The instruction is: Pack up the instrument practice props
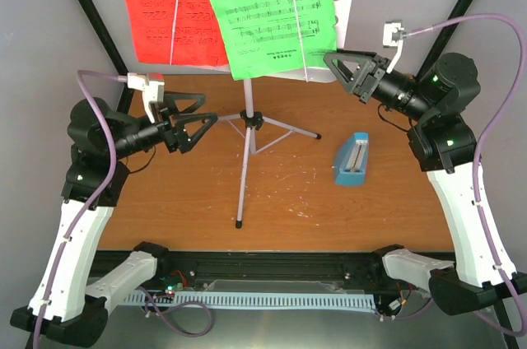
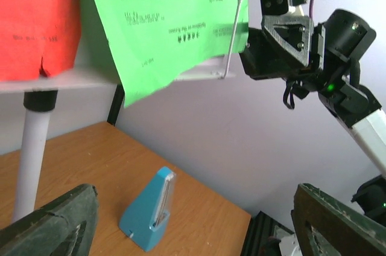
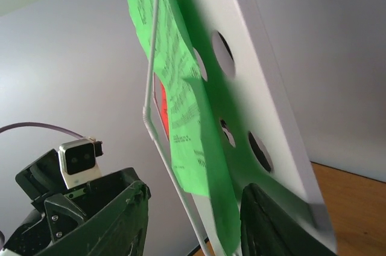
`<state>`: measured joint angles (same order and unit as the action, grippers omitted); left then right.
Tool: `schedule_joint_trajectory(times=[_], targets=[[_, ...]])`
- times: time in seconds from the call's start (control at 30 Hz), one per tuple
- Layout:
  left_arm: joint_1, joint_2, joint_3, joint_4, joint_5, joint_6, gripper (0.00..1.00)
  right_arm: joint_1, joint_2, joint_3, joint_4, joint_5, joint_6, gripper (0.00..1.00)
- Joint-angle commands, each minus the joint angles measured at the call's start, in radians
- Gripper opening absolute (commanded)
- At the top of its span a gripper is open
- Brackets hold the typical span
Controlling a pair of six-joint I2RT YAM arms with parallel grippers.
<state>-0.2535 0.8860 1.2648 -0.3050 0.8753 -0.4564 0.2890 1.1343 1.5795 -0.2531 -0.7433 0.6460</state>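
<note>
At centre of the worktop (image 1: 165,201): music stand (image 1: 244,160) upright on silver tripod legs. Its white punched panel, at 12 o'clock, carries two sheets. Red sheet (image 1: 169,7) on the 11 o'clock side. Green sheet (image 1: 268,11) at 1 o'clock, tilted, its left edge lapping over the red. Thin white wire retainer (image 1: 300,28) lies across the green sheet.

Metronome (image 1: 352,160): blue wedge, standing on its base on the worktop at 4 o'clock from the tripod hub. Well apart from the legs and from both arms.

Left end effector (image 1: 209,110): raised off the worktop at 9 o'clock from the stand pole, pointing toward it. Jaws spread wide. Wrist view shows worktop, metronome and wall between the fingers (image 2: 54,226). Holds nothing.

Right end effector (image 3: 196,208): up at the panel's lower right corner, 2 o'clock from the hub. Jaws partly open, straddling the bottom edge of the green sheet and the wire. One finger (image 3: 114,220) sits on the printed side, clear of the paper. The other (image 3: 271,220) is just beside the panel's lower corner, where the view is blurred; contact cannot be told. Nothing gripped.
</note>
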Motion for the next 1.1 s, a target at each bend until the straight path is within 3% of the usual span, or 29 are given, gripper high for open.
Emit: schedule_joint_trajectory(times=[0.0,0.4,0.6,0.83,1.07], targets=[[-0.003,0.029,0.103,0.009,-0.119,-0.023,0.85,0.043,0.043,0.092,-0.046,0.061,-0.067,0.42],[-0.075,0.208,0.32,0.198,-0.146,-0.146,0.76,0.189,0.179,0.303,-0.148,0.295,-0.223,0.35],[-0.201,0.318,0.447,0.182,-0.221,-0.122,0.72,0.237,0.212,0.338,-0.147,0.395,-0.258,0.34],[-0.339,0.463,0.627,0.154,-0.295,-0.093,0.68,0.254,0.221,0.337,-0.115,0.404,-0.25,0.29],[-0.441,0.604,0.76,0.095,-0.354,-0.093,0.64,0.262,0.214,0.323,-0.109,0.422,-0.253,0.14]])
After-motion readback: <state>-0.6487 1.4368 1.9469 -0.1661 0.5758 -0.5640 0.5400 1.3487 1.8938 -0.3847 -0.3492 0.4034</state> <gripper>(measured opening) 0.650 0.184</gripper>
